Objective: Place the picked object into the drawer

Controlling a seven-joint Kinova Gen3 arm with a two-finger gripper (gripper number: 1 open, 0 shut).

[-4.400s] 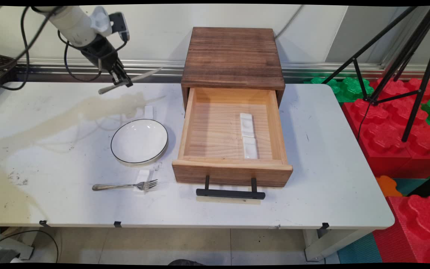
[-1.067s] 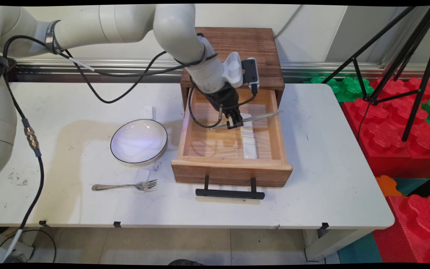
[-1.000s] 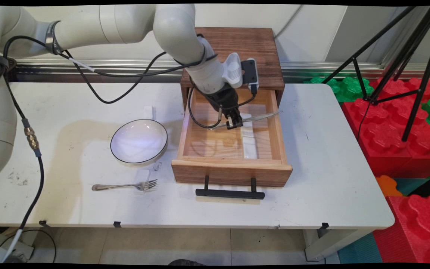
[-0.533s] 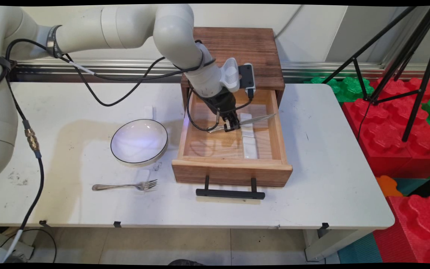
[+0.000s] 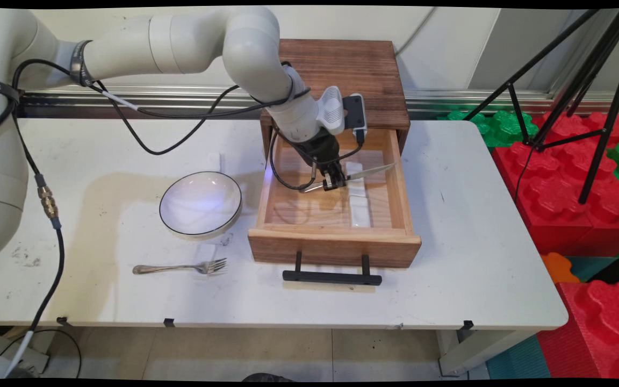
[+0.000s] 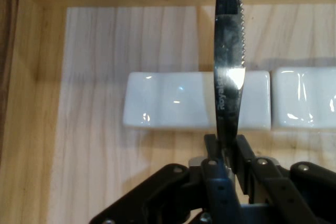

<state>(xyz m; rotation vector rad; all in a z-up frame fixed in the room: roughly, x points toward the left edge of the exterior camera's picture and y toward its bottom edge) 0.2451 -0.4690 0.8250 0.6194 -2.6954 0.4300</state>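
Hand view: black two-finger gripper (image 6: 229, 148) squeezed tight on shiny silver knife (image 6: 229, 61) w/ saw edge, mid-frame over white shiny rest (image 6: 173, 107) in open wood drawer (image 5: 270, 177), blade crossing rest.

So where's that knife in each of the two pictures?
Main view: the knife lies across the open drawer, clamped in the gripper, blade pointing right.
Hand view: the knife runs straight up from the gripper.
Shared landmark: the white rest under the blade.
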